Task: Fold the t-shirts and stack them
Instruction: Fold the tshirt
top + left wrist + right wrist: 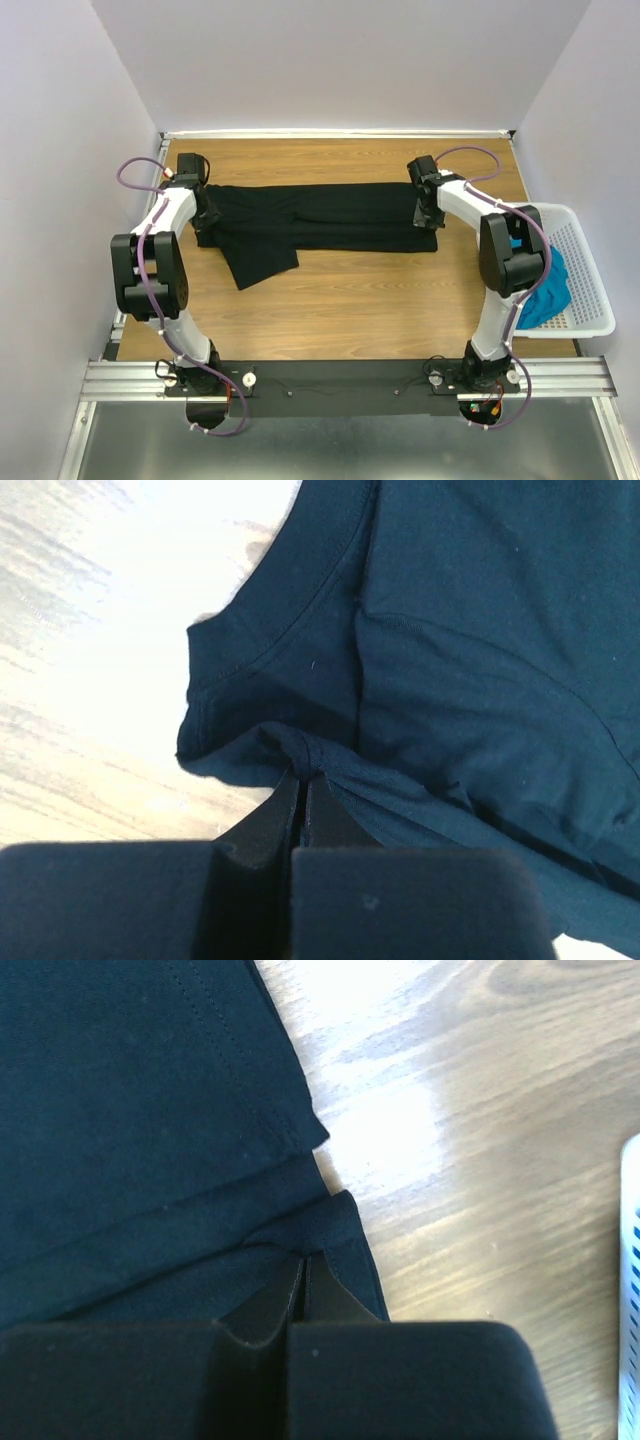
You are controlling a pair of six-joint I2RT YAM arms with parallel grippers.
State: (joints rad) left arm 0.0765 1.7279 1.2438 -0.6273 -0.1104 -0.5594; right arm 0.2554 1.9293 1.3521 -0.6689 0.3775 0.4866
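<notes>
Shirt: black t-shirt lies long, left to right | left gripper pinches neck end | right gripper pinches hem end

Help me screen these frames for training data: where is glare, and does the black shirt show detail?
Left wrist: glare blows the table out to white, though the black t-shirt shows its seams; right wrist: one bright patch on the wood beside the hem, stitching sharp; top external: even light, shirt nearly featureless.
</notes>
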